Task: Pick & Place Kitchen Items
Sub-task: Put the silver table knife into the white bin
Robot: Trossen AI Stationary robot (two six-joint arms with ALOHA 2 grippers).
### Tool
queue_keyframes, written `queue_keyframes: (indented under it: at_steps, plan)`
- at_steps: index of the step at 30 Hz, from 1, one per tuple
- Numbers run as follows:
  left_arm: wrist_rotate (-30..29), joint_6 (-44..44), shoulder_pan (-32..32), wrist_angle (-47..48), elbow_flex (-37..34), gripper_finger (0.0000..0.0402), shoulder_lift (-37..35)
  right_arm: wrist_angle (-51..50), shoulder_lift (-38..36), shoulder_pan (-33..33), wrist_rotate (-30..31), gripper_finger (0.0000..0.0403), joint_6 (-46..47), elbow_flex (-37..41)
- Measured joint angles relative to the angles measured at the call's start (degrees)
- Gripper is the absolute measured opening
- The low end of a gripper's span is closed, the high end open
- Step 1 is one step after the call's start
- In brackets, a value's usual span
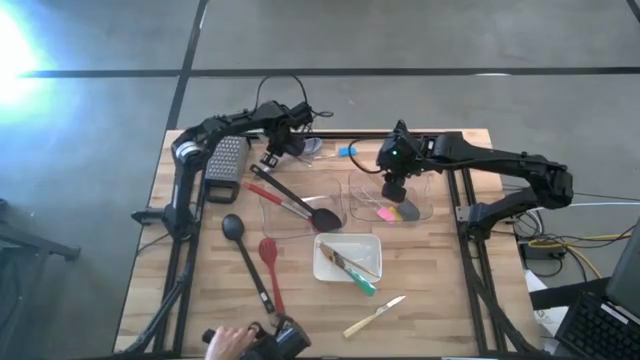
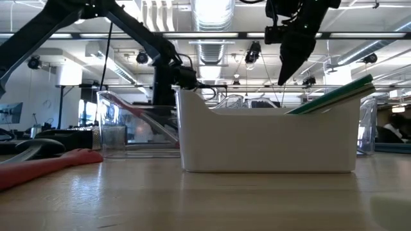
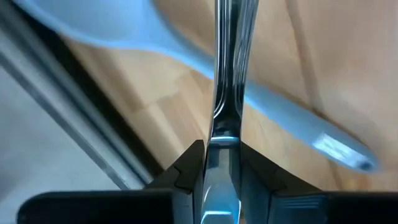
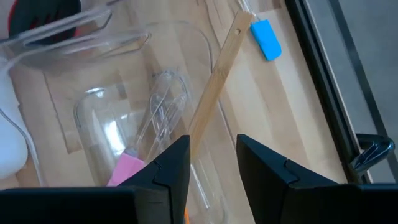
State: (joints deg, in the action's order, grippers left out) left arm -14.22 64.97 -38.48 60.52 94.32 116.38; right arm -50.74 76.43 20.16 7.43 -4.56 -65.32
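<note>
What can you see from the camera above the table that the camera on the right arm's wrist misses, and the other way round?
Only the overhead camera shows the whole white tray, black ladle, red spoon, metal grater, the left gripper at the table's far edge, and a person's hand at the near edge. Only the wrist camera shows a wire whisk inside the clear bin. Both show that bin, the blue spatula and the right gripper, open above the bin.

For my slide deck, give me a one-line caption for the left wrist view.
Left gripper clamps a shiny metal utensil handle above a pale blue-grey spoon lying on the wooden table.
</note>
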Motion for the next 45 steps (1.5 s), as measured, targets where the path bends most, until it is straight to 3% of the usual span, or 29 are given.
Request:
queue_keyframes:
  at_steps: [6,12,18,27,39,45]
  plan:
    - [0.3,-8.4,0.0,5.0,3.5,0.0071,-5.5,0.2,-0.4,0.0,0.0,0.0129,0.9,-1.1]
    - [7.6,-14.3,0.3,4.2,3.9,0.0071,-14.3,0.6,-0.4,0.0,0.1,0.0131,2.1,-1.8]
    - [11.4,-21.7,1.7,3.8,3.6,0.0071,-21.9,0.9,-0.4,0.0,0.1,0.012,4.1,-1.8]
    - [32.6,-26.4,10.1,-4.8,2.9,0.0071,-26.4,3.1,-0.4,0.0,0.1,0.0111,4.6,-1.8]
    - [30.3,-28.3,33.0,-17.8,2.7,0.0071,-22.2,3.1,-0.6,0.0,0.3,0.0121,4.3,-1.8]
    - [29.4,-30.1,37.9,-22.6,0.6,0.0071,-16.1,2.6,-1.8,1.8,3.9,0.0114,2.0,-3.1]
